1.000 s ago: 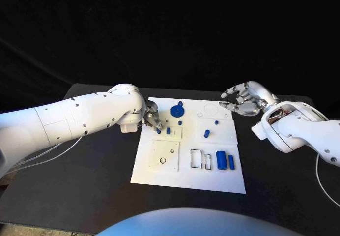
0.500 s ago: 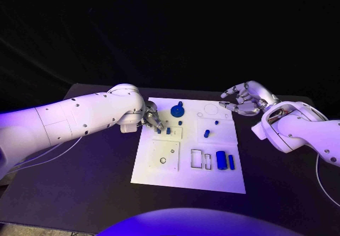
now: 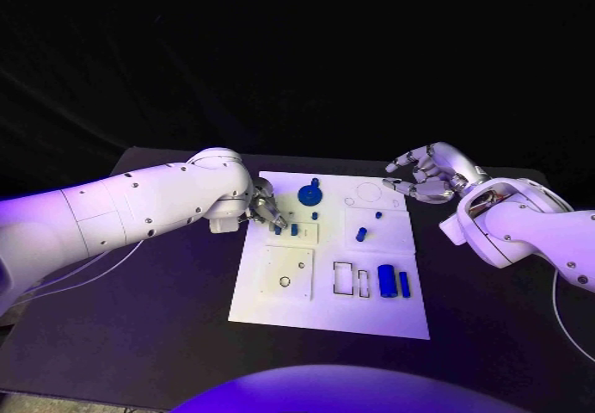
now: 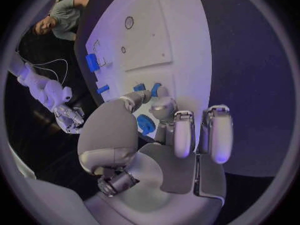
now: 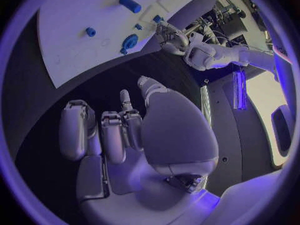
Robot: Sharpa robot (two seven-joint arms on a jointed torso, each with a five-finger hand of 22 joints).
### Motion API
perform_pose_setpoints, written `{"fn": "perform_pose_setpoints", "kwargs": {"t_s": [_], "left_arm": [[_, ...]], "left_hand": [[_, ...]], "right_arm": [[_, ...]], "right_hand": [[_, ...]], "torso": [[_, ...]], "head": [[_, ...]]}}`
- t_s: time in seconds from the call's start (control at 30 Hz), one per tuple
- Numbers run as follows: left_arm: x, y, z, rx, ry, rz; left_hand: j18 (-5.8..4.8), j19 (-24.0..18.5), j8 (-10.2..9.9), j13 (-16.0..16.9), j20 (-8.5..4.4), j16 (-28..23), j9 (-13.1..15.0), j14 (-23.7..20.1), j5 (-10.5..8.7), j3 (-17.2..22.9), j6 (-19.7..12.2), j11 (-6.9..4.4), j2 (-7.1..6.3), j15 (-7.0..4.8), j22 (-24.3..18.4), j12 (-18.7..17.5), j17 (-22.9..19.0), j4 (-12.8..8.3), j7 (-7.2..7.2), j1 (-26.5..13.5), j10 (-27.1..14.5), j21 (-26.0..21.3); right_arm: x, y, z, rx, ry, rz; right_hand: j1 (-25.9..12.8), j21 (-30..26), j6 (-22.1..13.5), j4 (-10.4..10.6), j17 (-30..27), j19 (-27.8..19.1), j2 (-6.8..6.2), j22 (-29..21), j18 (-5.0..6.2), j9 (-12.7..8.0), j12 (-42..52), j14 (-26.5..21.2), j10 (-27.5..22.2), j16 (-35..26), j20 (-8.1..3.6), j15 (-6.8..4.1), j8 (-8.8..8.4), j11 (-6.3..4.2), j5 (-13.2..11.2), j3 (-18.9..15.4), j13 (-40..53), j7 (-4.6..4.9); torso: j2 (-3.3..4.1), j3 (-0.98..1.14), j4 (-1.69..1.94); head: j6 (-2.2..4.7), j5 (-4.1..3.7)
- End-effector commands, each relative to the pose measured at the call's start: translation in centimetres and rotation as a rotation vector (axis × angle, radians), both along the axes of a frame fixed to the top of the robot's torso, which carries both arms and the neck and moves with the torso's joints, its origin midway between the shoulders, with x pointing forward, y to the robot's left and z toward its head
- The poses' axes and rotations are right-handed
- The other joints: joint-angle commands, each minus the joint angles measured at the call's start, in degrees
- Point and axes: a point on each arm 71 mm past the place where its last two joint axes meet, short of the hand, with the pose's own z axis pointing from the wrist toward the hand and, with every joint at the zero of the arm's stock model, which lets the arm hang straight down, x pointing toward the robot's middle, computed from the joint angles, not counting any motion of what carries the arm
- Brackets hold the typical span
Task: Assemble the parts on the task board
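Observation:
The white task board (image 3: 372,310) lies in the middle of the table. My left hand (image 3: 263,208) is at the board's left edge, and its thumb and a finger hover over a small blue peg (image 3: 278,228) (image 4: 155,88). A second small peg (image 3: 294,229) stands right beside it. A blue gear-shaped part (image 3: 310,194) sits farther back on the board. A blue peg (image 3: 361,233) lies mid-board. A blue cylinder (image 3: 388,280) and a blue bar (image 3: 404,284) lie side by side nearer me on the right. My right hand (image 3: 423,175) hovers over the board's far right corner, fingers loosely curved, holding nothing.
The board has outlined recesses: a square plate with a round hole (image 3: 286,281) and narrow rectangular slots (image 3: 344,277). Two tiny blue pieces (image 3: 315,215) (image 3: 378,213) sit near the board's middle. Black table (image 3: 149,327) surrounds the board on all sides.

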Motion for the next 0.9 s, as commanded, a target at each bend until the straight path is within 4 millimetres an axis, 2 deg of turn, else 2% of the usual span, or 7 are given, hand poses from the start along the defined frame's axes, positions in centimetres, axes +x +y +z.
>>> {"fn": "perform_pose_setpoints", "kwargs": {"t_s": [0.03, 0.17, 0.3, 0.4, 0.63, 0.8, 0.9], "left_arm": [[-0.1, -0.1, 0.2, -0.021, -0.006, 0.008], [-0.1, 0.1, 0.5, -0.054, -0.034, 0.022], [0.0, 0.2, 1.2, -0.127, -0.084, 0.052], [0.2, 0.1, 1.8, -0.204, -0.133, 0.076], [0.6, -0.5, 3.5, -0.451, -0.296, 0.09], [0.7, -1.4, 4.6, -0.549, -0.425, -0.001], [0.5, -2.4, 5.0, -0.558, -0.507, -0.121]], "left_hand": [[-0.71, 3.53, -0.4, 0.08, -0.46, 0.21, 0.0, 6.15, -0.16, -0.5, 0.15, -0.13, 0.19, -0.41, 13.31, -0.09, 15.06, 0.28, 0.14, -0.58, 0.04, 0.24], [-0.67, 3.45, -0.63, 0.18, -0.47, 0.21, 0.15, 6.15, -1.24, -2.17, -0.38, -0.16, -0.13, -0.39, 13.26, -0.02, 15.06, 1.41, 0.19, -0.33, -0.14, 0.09], [-0.52, 3.11, -1.63, -0.18, -0.33, 0.13, 0.06, 6.12, 1.21, -5.08, -2.5, 0.08, -0.93, -0.15, 13.03, -0.31, 14.88, 3.54, 0.61, 0.12, -1.04, -0.5], [-0.21, 2.37, -1.98, -1.43, -0.14, -0.42, 0.02, 5.84, -2.18, -7.67, -3.55, 0.26, -1.67, 0.07, 12.48, -1.46, 13.59, 5.42, 0.9, 0.46, -2.32, -1.72], [2.38, -3.91, -4.99, -15.85, 1.27, -4.28, -2.32, 4.06, -2.9, -13.29, -11.13, 2.33, -0.75, 1.66, 7.34, -14.86, 6.11, 5.96, 3.45, 2.64, -13.74, -12.77], [6.38, -15.96, -7.47, -19.96, 3.48, -17.73, -5.73, -4.42, 0.18, -12.53, -15.36, 5.07, -0.58, 4.13, -3.37, -20.49, -13.8, 5.0, 6.23, 12.08, -23.18, -34.76], [8.45, -24.3, -8.56, -22.62, 4.75, -28.63, -8.52, -14.14, -3.42, -9.23, -14.54, 6.17, -0.44, 5.38, -10.59, -22.5, -27.56, 3.33, 7.28, 19.31, -26.01, -49.49]], "right_arm": [[-0.1, 0.1, -0.1, -0.011, 0.005, 0.015], [0.0, 0.1, -0.1, -0.011, 0.005, 0.014], [0.0, 0.1, -0.1, -0.011, 0.004, 0.014], [0.0, 0.1, -0.1, -0.011, 0.004, 0.013], [0.0, 0.0, -0.1, -0.012, 0.004, 0.012], [0.0, 0.0, -0.1, -0.012, 0.004, 0.009], [0.0, -0.1, -0.1, -0.012, 0.004, 0.009]], "right_hand": [[-0.63, -0.29, 0.09, 0.08, 11.28, -0.07, -0.11, 7.72, 1.05, 0.09, -0.21, 5.08, 0.66, -0.1, -0.21, -0.55, 0.2, -0.32, 0.21, 0.15, 7.81, -0.25], [-0.79, -0.32, 0.04, 0.12, 11.31, -0.08, -0.13, 7.72, 1.05, 0.1, -0.23, 5.09, 0.65, -0.09, -0.21, -0.55, 0.2, -0.31, 0.17, 0.17, 7.79, -0.24], [-0.79, -0.32, 0.04, 0.12, 11.31, -0.08, -0.13, 7.72, 1.05, 0.1, -0.23, 5.09, 0.65, -0.09, -0.21, -0.55, 0.2, -0.31, 0.17, 0.17, 7.79, -0.24], [-0.79, -0.32, 0.04, 0.12, 11.31, -0.08, -0.13, 7.72, 1.05, 0.1, -0.23, 5.09, 0.65, -0.09, -0.21, -0.55, 0.2, -0.31, 0.17, 0.17, 7.79, -0.24], [-0.88, -0.32, 0.0, 0.13, 11.29, -0.08, -0.13, 7.73, 1.05, 0.11, -0.23, 5.08, 0.64, -0.1, -0.21, -0.54, 0.19, -0.31, 0.17, 0.2, 7.78, -0.24], [-0.88, -0.32, 0.0, 0.13, 11.29, -0.08, -0.13, 7.73, 1.05, 0.11, -0.23, 5.08, 0.64, -0.1, -0.21, -0.54, 0.19, -0.31, 0.17, 0.2, 7.78, -0.24], [-0.88, -0.29, -0.01, 0.09, 11.28, -0.06, -0.12, 7.74, 1.04, 0.12, -0.29, 5.08, 0.6, -0.11, -0.21, -0.54, 0.19, -0.32, 0.22, 0.26, 7.72, -0.25]], "torso": [[0.02, -0.02, -0.04], [-0.03, -0.04, 0.04], [-0.06, 0.08, 0.05], [-0.06, 0.04, 0.02], [0.0, 0.06, -0.04], [0.05, 0.07, 0.02], [0.08, -0.02, -0.01]], "head": [[0.07, 0.06], [0.14, -0.09], [0.28, -0.01], [0.34, -0.04], [0.62, -0.14], [0.77, -0.48], [0.97, -0.61]]}}
